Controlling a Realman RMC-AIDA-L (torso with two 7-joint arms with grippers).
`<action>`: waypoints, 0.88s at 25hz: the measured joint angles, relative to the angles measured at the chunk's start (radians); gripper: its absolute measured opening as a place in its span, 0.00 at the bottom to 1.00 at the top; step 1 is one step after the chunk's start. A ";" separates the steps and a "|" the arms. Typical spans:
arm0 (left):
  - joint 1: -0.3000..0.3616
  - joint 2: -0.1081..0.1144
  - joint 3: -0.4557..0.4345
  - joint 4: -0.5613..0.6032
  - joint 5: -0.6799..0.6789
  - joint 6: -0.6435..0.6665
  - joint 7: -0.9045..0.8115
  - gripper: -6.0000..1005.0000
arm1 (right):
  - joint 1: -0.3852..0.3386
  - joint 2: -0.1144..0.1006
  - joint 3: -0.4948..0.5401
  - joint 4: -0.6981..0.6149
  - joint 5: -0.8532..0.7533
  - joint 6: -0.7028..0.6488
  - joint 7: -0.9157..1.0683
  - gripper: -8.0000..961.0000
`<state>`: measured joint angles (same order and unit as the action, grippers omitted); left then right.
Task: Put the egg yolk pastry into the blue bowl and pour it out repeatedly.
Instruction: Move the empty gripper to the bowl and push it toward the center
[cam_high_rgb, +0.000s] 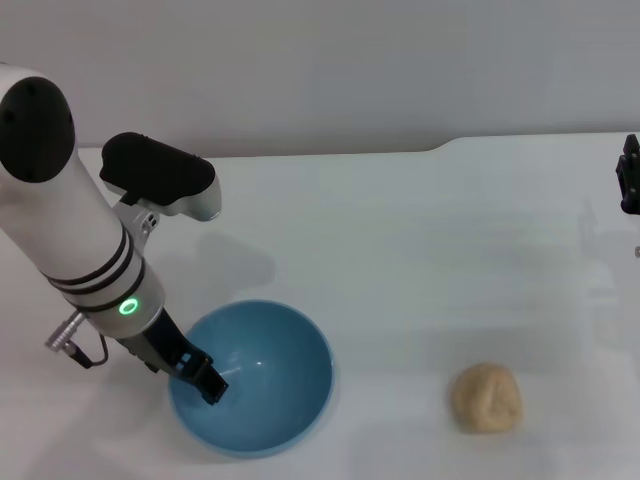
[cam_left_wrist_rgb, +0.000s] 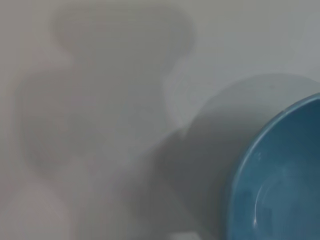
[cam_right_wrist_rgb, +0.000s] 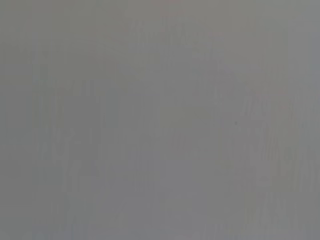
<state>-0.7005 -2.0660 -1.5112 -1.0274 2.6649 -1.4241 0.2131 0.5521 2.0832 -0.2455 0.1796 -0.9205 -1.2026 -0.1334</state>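
Blue bowl (cam_high_rgb: 265, 385) sits upright on white table (cam_high_rgb: 420, 260), nearest me, empty. My left gripper (cam_high_rgb: 203, 378) is open at its left rim, one finger inside. Egg yolk pastry (cam_high_rgb: 486, 397) lies well right of it. My right gripper (cam_high_rgb: 630, 175) is parked at far right edge; can't tell its fingers.

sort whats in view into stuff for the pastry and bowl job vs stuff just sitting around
For the job:
egg yolk pastry, on the table
blue bowl, empty
left gripper, at the bowl's rim
right gripper, parked far right

Just there:
white table, nothing else on it
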 joint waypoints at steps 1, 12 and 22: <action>-0.001 0.000 -0.001 0.005 -0.007 0.001 0.000 0.84 | 0.000 0.000 0.000 0.000 0.000 0.000 0.000 0.40; -0.031 0.002 0.002 0.063 -0.038 0.004 0.011 0.69 | 0.000 0.000 0.000 0.001 0.000 0.000 0.000 0.40; -0.056 0.001 -0.002 0.066 -0.044 0.014 0.012 0.40 | 0.000 0.000 0.000 0.001 0.000 0.000 0.000 0.39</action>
<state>-0.7563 -2.0646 -1.5131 -0.9615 2.6213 -1.4100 0.2255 0.5522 2.0831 -0.2454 0.1810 -0.9203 -1.2028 -0.1334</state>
